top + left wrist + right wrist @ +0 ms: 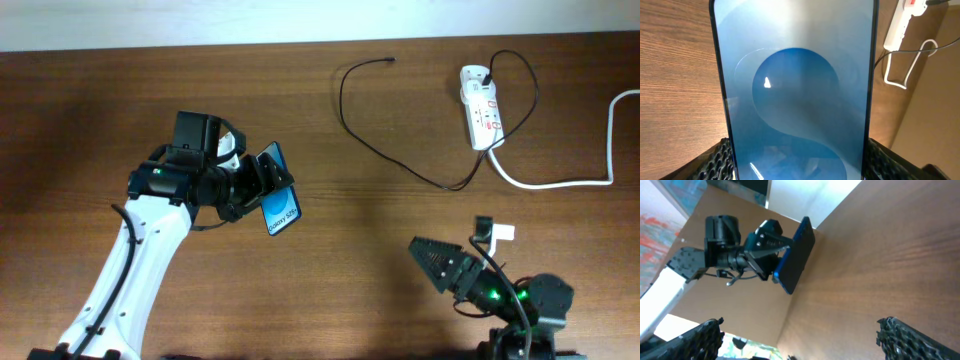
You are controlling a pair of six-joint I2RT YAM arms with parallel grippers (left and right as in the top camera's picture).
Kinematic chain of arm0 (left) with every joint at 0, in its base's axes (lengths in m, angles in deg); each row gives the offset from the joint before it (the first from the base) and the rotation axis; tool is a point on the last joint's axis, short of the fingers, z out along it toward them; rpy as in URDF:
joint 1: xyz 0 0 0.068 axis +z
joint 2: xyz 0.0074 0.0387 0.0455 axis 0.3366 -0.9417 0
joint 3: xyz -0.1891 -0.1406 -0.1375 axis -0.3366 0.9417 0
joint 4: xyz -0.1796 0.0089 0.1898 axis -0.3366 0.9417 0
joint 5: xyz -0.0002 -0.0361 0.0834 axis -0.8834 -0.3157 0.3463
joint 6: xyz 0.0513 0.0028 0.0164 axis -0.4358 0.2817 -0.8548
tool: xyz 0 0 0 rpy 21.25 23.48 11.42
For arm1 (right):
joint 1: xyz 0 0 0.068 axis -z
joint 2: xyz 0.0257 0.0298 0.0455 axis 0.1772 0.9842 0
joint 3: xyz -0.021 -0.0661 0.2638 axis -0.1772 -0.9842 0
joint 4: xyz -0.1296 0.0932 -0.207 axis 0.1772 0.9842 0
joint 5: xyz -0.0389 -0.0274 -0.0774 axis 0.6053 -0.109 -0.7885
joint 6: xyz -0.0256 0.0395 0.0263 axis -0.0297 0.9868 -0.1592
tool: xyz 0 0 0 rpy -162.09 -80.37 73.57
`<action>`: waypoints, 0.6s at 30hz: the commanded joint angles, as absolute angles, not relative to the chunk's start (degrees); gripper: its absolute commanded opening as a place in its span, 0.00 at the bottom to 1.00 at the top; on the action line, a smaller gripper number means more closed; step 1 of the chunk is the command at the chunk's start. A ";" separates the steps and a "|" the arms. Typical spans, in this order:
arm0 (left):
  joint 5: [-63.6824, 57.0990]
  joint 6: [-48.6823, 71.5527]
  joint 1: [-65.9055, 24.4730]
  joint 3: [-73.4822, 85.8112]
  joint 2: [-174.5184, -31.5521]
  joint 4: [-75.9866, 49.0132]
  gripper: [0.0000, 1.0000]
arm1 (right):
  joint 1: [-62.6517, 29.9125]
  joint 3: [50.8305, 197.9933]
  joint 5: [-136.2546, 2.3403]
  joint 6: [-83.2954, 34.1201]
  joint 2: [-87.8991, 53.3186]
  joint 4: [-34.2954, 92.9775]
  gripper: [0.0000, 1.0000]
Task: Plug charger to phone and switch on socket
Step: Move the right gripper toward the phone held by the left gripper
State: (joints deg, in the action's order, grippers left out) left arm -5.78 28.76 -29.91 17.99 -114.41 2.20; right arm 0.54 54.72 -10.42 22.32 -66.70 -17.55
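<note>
In the left wrist view the slim, black-rimmed phone (795,90) with its bright blue screen fills about the middle half of the frame. Its top and bottom ends are cut off, and only the ribbed black fingers (720,161) of the left hand show at the lower corners. They are pinching the phone by its two long edges. In the overhead view the left hand (272,185) covers the phone's (282,212) upper part, and the phone is tilted. The right wrist view shows the phone (795,255) almost edge-on, and it appears to be raised off the brown wood-grain counter (330,300).

The right hand (430,258) sits near the counter's front edge, spread wide and empty. Only its two fingertips (910,335) show at the bottom of its own camera.

The small, elongated white power strip (480,105) with red marks lies at the far right, well apart from the phone. The thin black charger cable (400,165) loops across the counter between them. Its small tip lies loose on the wood, and its black plug sits at the strip's far end. A thick white cord (560,183) runs off to the right edge. No clutter lies between the phone and the cable tip.

A white line of text near the screen's lower end seems to begin "Galaxy". It goes on with "S25", but the strip's markings are too small to read.
</note>
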 commanded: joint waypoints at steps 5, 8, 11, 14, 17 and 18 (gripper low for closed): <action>-6.24 27.62 -29.62 16.57 -113.54 0.75 0.40 | 0.60 69.32 -11.65 7.37 -46.68 -17.79 0.98; -6.24 27.62 -29.62 16.57 -113.54 0.75 0.41 | -1.21 72.10 -13.11 6.49 -40.45 -17.77 0.98; -6.22 27.62 -29.62 16.57 -113.54 0.73 0.42 | -6.30 76.16 -18.47 5.44 -34.59 -15.11 0.98; -6.24 27.62 -29.62 16.57 -113.54 0.75 0.42 | -13.32 82.57 -28.61 -5.86 -28.38 -4.61 0.98; -6.22 27.62 -29.62 16.57 -113.54 0.62 0.43 | -19.75 84.29 -33.72 -11.15 -26.98 -4.29 0.98; -6.24 27.62 -29.62 16.57 -113.54 0.43 0.43 | -21.10 84.29 -34.47 -11.30 -27.11 -4.26 0.98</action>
State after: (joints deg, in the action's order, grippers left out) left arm -5.39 28.73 -29.91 17.92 -114.41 0.99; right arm -17.25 82.52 -28.83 -5.66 -26.92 -4.24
